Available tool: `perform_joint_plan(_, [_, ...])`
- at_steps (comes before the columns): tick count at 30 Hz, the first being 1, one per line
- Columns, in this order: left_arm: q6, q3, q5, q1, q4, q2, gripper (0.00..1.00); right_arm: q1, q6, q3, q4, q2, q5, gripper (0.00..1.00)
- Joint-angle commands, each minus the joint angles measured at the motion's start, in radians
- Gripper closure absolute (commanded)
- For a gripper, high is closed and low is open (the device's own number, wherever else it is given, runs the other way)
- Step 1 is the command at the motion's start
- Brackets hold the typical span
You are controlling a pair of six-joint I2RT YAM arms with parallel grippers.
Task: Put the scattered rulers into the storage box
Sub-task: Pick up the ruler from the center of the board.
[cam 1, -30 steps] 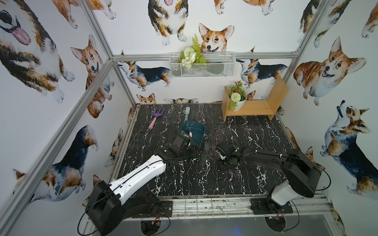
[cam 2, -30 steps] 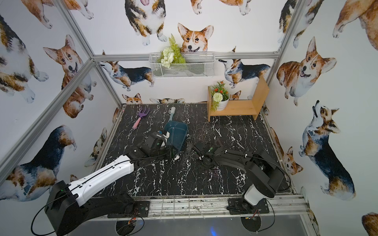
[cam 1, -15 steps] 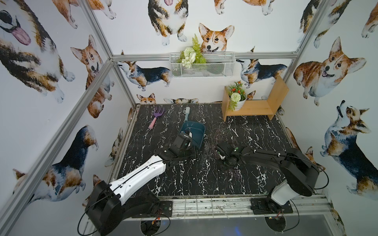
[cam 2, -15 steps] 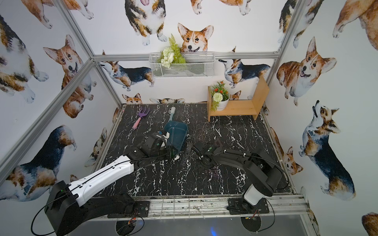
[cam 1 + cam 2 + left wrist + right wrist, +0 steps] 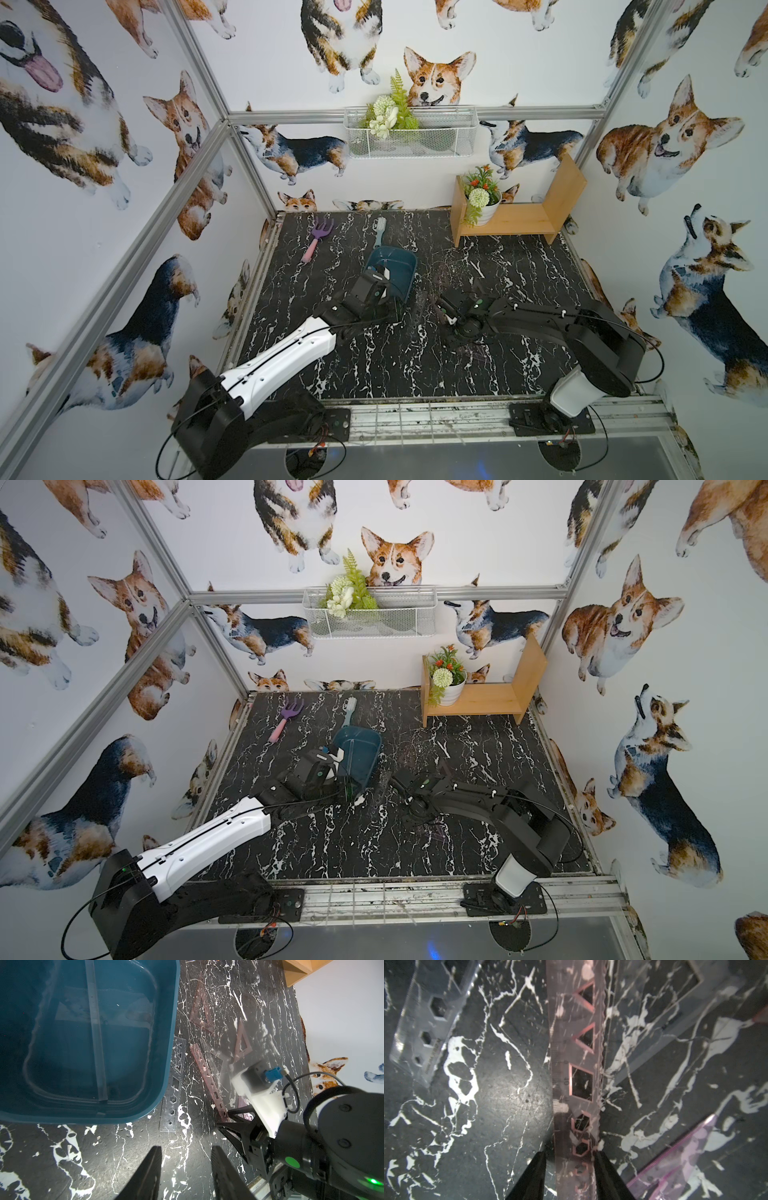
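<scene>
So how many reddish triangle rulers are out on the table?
3: a larger triangle alongside the teal tub, a smaller triangle just beyond it, nearer the right gripper, and a pink one partly under that gripper. More may be hidden under that gripper.

From where I stood, the left arm (image 5: 282,357) reached from the lower left of the frame up toward the middle in both top views. Its white forearm slanted upward and its black wrist bent forward. The left claw (image 5: 186,1149) held its two fingers parted, a little above the surface (image 5: 415,365). The right arm (image 5: 536,320) stretched low and nearly level from the lower right toward the centre, wrist tipped down. The right claw (image 5: 570,1155) had its fingers spread as well, tips down at the surface.
</scene>
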Motion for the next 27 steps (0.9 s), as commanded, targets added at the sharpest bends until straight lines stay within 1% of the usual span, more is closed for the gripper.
perform_joint_plan(1, [0.001, -0.003, -0.003, 0.000, 0.016, -0.006, 0.55, 0.001, 0.007, -0.002, -0.005, 0.008, 0.004, 0.56])
perform_joint_plan(6, [0.001, -0.005, -0.002, -0.001, 0.016, -0.010, 0.55, 0.001, 0.005, -0.003, -0.009, 0.012, 0.010, 0.60])
perform_joint_plan(15, [0.000, -0.006, -0.003, 0.000, 0.017, -0.011, 0.55, 0.001, 0.005, -0.003, -0.016, 0.000, 0.008, 0.79])
perform_joint_plan(22, [-0.001, -0.004, -0.005, 0.000, 0.020, -0.014, 0.55, 0.001, 0.011, 0.015, -0.046, -0.045, 0.015, 0.89])
perform_joint_plan(25, [-0.003, -0.001, -0.006, -0.001, 0.023, -0.016, 0.55, 0.002, 0.012, 0.030, -0.063, -0.074, 0.018, 1.00])
perform_joint_plan(27, [-0.002, 0.006, -0.008, -0.001, 0.022, -0.014, 0.55, 0.001, 0.013, 0.037, -0.067, -0.094, 0.018, 1.00])
